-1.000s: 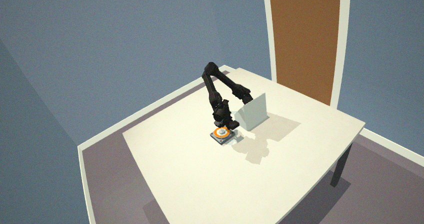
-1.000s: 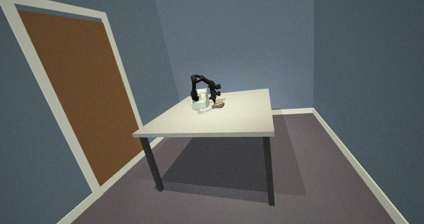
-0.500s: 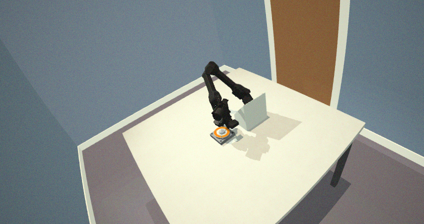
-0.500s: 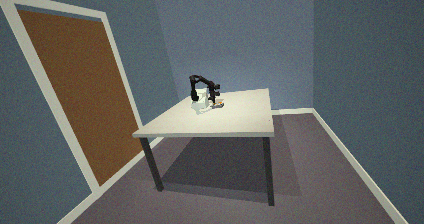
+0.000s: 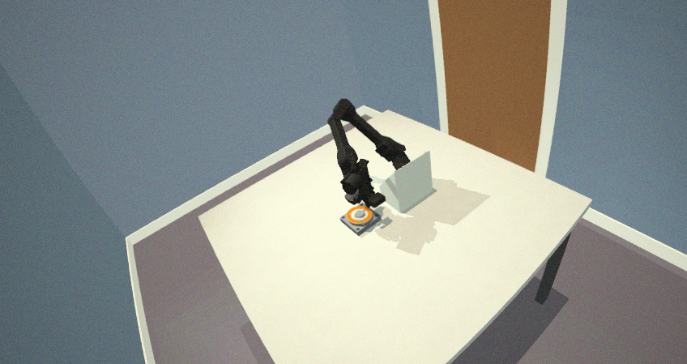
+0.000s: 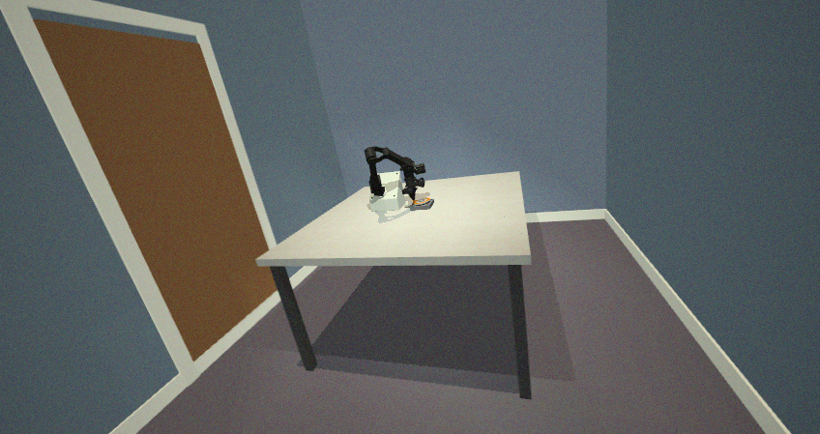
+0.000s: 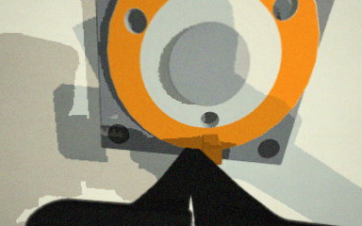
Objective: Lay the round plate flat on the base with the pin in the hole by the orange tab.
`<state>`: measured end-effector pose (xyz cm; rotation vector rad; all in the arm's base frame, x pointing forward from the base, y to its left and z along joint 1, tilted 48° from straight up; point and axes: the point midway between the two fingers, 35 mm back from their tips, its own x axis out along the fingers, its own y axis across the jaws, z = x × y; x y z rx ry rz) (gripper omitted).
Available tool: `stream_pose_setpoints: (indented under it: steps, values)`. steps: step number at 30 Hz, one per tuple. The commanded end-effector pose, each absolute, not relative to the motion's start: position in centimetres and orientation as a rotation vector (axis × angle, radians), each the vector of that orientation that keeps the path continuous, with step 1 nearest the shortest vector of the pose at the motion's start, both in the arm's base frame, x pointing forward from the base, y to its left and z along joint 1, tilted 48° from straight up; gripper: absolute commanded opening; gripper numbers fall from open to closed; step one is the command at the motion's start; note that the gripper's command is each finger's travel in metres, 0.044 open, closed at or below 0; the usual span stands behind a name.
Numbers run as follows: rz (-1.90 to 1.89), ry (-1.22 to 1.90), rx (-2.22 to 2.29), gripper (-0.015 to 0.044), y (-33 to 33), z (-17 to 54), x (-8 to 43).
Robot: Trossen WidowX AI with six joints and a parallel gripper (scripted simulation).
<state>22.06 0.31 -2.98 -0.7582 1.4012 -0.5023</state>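
The plate (image 5: 349, 215) (image 6: 424, 202) (image 7: 123, 61), an orange ring with a pale inner ring, sits around the grey post (image 5: 359, 213) (image 7: 209, 63) on the square grey base (image 5: 351, 225) (image 7: 277, 134). In the wrist view its orange tab (image 7: 212, 151) is at the near edge, and the hole (image 7: 209, 119) beside the tab looks dark with a lighter grey part. I cannot tell whether the pin is in it. A shadow gap shows along the plate's left side. My gripper (image 7: 190, 155) is shut and empty, its tips just left of the tab, at or very near it; contact is unclear.
A pale angular block (image 5: 415, 182) (image 6: 386, 201) stands on the table (image 5: 308, 273) (image 6: 460, 234) beside the arm's base. The grey base has dark corner holes (image 7: 118, 134) near the gripper. The arm arches over from behind the plate.
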Motion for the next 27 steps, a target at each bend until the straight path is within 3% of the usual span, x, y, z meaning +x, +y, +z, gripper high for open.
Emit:
stream_pose_setpoints:
  steps: [1, 27]
  values:
    - [-0.512, 1.410, -0.769, 0.0000, -0.4, -2.6, 21.8]
    - [-0.513, 1.409, -0.770, 0.0000, -2.0, 0.1, 24.2]
